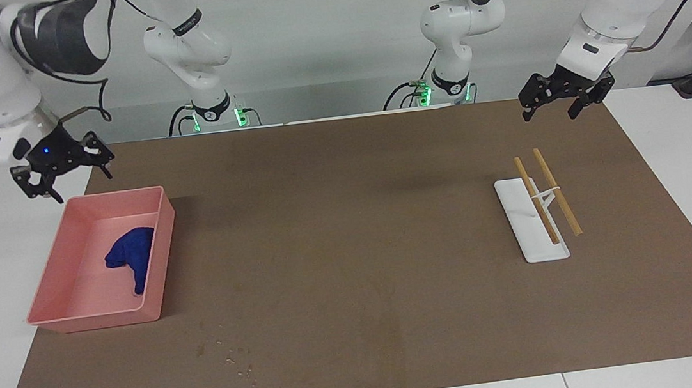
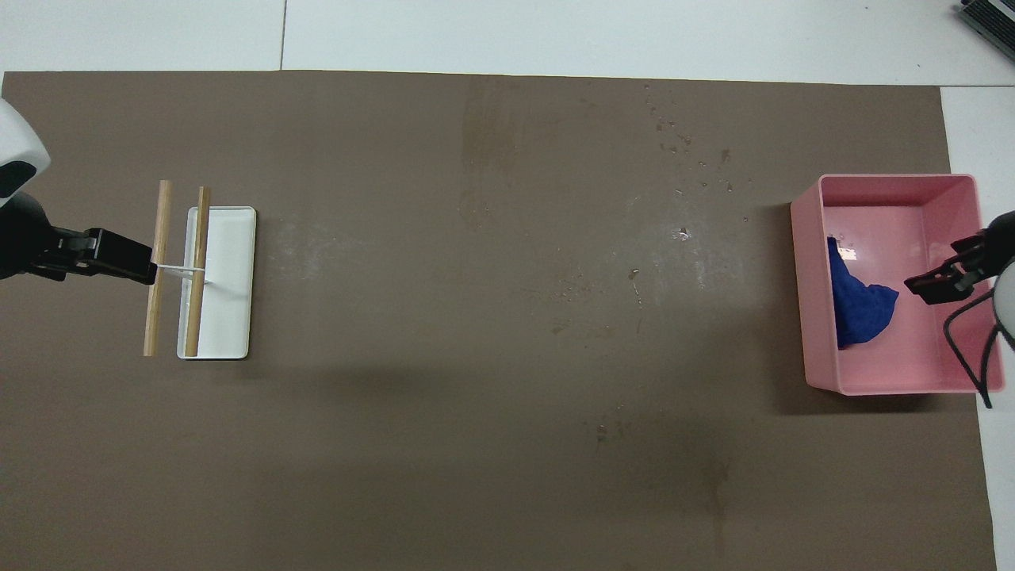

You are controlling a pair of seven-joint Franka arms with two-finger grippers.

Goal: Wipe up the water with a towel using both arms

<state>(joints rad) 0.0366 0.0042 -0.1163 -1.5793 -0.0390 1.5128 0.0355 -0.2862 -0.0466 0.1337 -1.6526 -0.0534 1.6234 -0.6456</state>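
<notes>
The blue towel (image 1: 131, 255) lies crumpled in a pink bin (image 1: 99, 321) at the right arm's end of the table; it also shows in the overhead view (image 2: 858, 305), inside the bin (image 2: 810, 333). The water (image 1: 234, 358) is a scatter of small droplets and darker stains on the brown mat, farther from the robots than the bin, and shows in the overhead view (image 2: 688, 151) too. My right gripper (image 1: 76, 182) hangs open and empty in the air over the bin's edge (image 2: 936, 284). My left gripper (image 1: 550, 116) hangs open and empty over the mat beside the rack (image 2: 131, 263).
A white rack (image 1: 534, 238) with two wooden rods (image 1: 556, 191) stands toward the left arm's end of the table (image 2: 230, 317). The brown mat (image 1: 350, 232) covers most of the table, with white tabletop around it. Faint dried streaks mark the mat's middle.
</notes>
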